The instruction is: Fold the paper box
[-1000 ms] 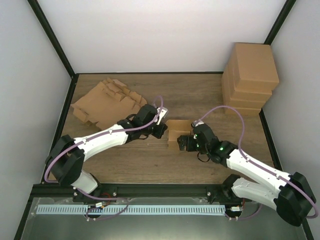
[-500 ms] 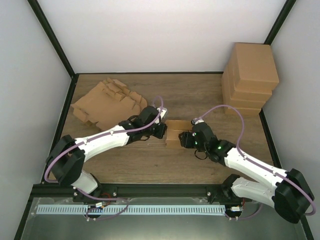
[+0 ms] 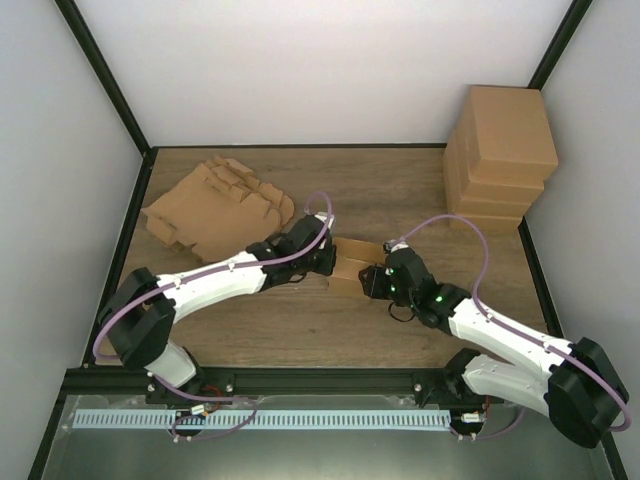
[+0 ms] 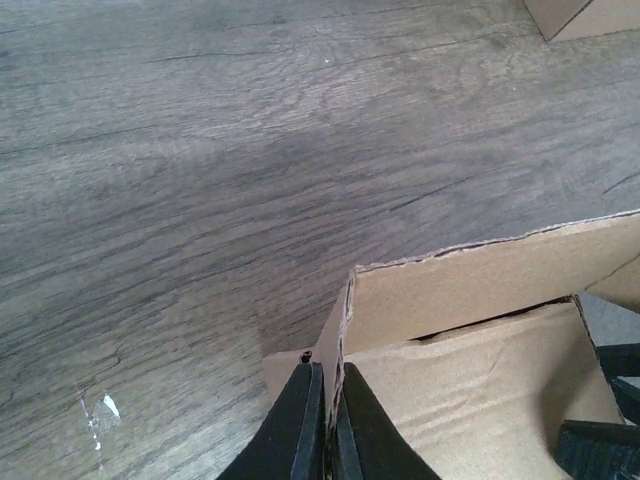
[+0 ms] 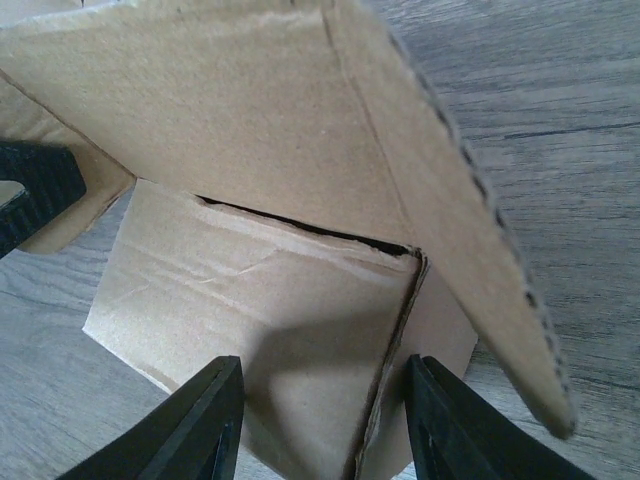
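Note:
The paper box (image 3: 350,260) is a small brown cardboard box, half formed, in the middle of the table between both arms. My left gripper (image 3: 326,262) is at its left side. In the left wrist view the left gripper (image 4: 328,378) is shut on the thin upright edge of the box's wall (image 4: 470,285). My right gripper (image 3: 373,281) is at the box's right side. In the right wrist view the right gripper (image 5: 325,390) has its fingers apart astride a cardboard panel (image 5: 270,300), under a slanting flap (image 5: 250,120). An upright wall edge stands close to its right finger.
A loose pile of flat cardboard blanks (image 3: 215,205) lies at the back left. A stack of finished brown boxes (image 3: 500,160) stands in the back right corner. Black frame rails (image 3: 135,215) and white walls bound the wooden table (image 3: 330,325).
The right gripper has barely moved at the box's right side, and its jaws have narrowed. The left arm pushed slightly right, still pinching the wall; the box shifted a little.

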Tool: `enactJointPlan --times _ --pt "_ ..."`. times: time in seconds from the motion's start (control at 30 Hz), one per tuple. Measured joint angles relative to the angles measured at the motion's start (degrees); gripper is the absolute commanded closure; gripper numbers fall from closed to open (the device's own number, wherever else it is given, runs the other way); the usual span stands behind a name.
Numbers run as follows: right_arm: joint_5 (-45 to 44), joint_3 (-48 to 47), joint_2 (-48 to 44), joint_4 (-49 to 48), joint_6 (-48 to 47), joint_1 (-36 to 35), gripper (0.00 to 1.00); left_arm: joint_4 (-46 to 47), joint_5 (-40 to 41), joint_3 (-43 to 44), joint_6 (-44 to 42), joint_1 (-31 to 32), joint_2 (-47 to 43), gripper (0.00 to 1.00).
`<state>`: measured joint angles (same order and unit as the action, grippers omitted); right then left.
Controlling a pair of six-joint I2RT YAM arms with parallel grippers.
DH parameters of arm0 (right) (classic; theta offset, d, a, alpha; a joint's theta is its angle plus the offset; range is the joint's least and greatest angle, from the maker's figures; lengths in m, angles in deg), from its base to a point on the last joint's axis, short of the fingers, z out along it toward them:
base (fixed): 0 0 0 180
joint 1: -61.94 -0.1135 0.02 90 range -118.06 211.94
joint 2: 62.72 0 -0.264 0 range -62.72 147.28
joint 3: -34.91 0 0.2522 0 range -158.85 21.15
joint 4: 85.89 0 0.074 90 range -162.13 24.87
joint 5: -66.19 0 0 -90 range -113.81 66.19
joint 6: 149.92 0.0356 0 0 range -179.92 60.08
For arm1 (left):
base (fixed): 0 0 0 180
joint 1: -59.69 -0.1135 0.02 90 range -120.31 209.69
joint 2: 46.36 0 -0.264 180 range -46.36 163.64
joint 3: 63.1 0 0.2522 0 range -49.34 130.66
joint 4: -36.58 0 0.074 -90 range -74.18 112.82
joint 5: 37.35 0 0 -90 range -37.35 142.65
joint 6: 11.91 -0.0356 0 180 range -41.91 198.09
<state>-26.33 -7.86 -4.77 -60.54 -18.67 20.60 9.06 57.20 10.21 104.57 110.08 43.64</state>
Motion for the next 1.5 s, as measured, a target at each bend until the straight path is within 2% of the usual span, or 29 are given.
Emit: enactJointPlan --times 0.43,1.03,1.27,1.5 --pt "0.68 0.00 0.33 -0.48 0.61 0.00 0.57 3.17 7.89 -2.69 7.63 3.23 -0.55 0.96" --pt "0.81 0.00 0.33 -0.31 0.85 -0.07 0.57 9.27 19.50 -8.70 11.08 9.07 -2.43 0.95" --pt "0.92 0.00 0.31 -0.28 0.90 -0.11 0.57 9.03 20.28 -10.21 15.28 11.37 -2.29 0.76" --pt "0.76 0.00 -0.50 0.04 0.83 -0.31 0.56 3.76 18.29 -7.89 15.04 11.72 -3.74 0.44"
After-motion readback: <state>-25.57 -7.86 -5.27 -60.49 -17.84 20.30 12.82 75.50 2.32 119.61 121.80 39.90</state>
